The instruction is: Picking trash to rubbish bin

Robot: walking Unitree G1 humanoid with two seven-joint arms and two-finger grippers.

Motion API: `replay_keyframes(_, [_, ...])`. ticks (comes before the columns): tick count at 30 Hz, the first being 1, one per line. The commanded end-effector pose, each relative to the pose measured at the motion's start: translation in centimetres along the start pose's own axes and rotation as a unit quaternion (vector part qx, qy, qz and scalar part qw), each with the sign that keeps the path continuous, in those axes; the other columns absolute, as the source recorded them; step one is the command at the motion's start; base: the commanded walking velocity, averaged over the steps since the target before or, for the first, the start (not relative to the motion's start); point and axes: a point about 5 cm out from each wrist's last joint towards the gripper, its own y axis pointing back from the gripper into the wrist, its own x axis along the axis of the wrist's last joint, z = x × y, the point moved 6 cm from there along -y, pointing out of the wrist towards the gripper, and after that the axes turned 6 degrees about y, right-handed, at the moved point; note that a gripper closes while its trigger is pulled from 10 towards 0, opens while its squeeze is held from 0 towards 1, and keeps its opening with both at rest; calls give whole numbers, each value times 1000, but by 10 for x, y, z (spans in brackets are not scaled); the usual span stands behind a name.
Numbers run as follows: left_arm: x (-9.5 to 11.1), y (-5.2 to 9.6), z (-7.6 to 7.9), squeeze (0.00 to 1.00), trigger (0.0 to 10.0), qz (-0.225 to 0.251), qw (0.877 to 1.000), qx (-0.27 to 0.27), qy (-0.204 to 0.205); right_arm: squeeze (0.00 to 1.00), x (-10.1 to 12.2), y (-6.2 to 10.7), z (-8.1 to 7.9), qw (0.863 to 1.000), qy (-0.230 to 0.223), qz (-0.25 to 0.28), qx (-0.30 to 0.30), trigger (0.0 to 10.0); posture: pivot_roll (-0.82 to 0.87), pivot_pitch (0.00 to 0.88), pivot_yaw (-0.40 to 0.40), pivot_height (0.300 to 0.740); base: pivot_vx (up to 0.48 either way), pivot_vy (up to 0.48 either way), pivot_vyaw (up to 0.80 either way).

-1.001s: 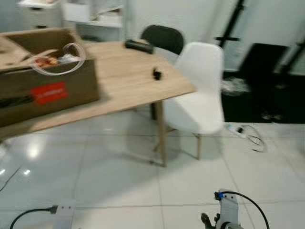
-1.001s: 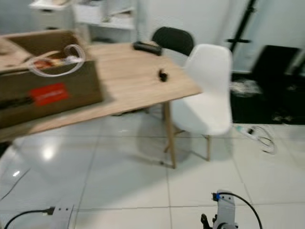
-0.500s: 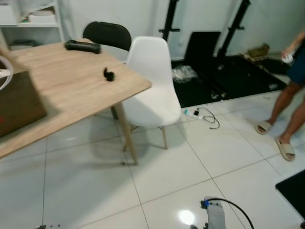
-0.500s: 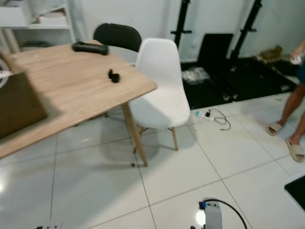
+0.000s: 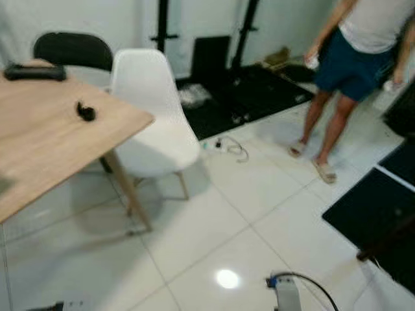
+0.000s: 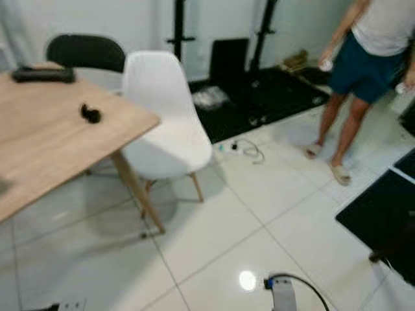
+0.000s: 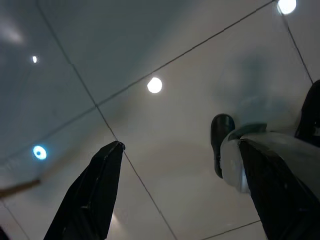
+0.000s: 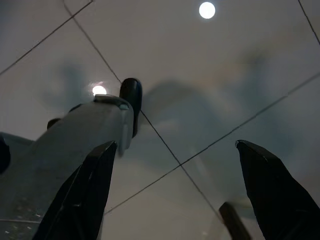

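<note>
You have both arms hanging over bare floor tile: left gripper (image 7: pixel 175 195) and right gripper (image 8: pixel 175 195) each with fingers spread, holding nothing. No trash or rubbish bin identifiable, so weight, stiffness and grasp point can't be judged. Small dark object (image 6: pixel 91 114) near the table (image 6: pixel 39 155) edge; person (image 6: pixel 363 71) beyond.

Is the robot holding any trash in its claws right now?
No, nothing is held. The left gripper and the right gripper both hang open over the white tiled floor, with only bare tile between their black fingers.
</note>
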Motion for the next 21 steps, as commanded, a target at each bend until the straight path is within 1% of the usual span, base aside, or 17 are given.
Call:
replay_keyframes(1, [-8, 1, 8, 0, 10000, -10, 1000, -9, -5, 0, -4, 1, 6, 1000, -1, -6, -5, 10000, 134, 54, -95, 740, 0, 0, -800])
replay_keyframes(10, [-14, 2, 7, 0, 10000, -17, 1000, -13, -4, 0, -8, 1, 0, 1000, -4, -11, -2, 10000, 140, 56, -84, 740, 0, 0, -800])
replay_keyframes(21, [-12, 2, 5, 0, 10000, -16, 1000, -12, -3, 0, -9, 0, -6, 1000, -7, -11, 4, 10000, 153, 55, -69, 740, 0, 0, -800])
